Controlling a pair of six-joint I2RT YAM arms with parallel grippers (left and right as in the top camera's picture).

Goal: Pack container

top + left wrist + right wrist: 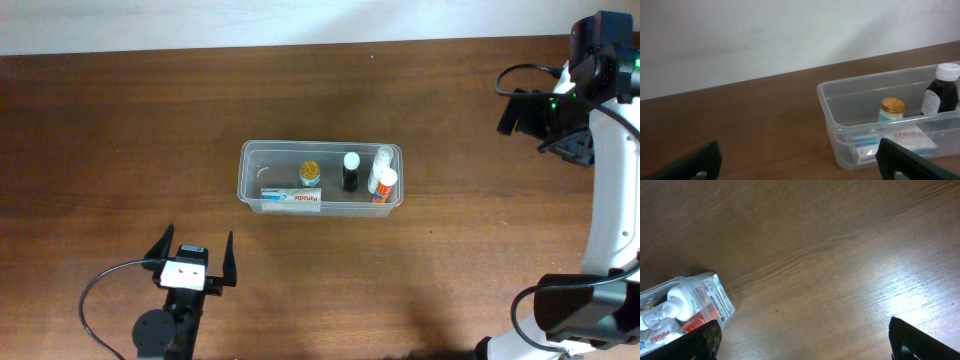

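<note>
Spanning every view, the brown wooden tabletop carries the container near its middle, upright and open-topped. Next in size, the left tool sits on the robot's side of the tub, well apart from it, fingers spread wide and empty. The right tool hangs off to the far right, likewise spread with nothing between its fingers. Inside the tub are a flat box against the near wall, a white-and-orange bottle pair at the right end, a dark bottle and a gold-lidded jar. Nothing loose shows outside, so packing looks finished; the sound course is to hold both tools clear of the rim so nothing tips.
</note>
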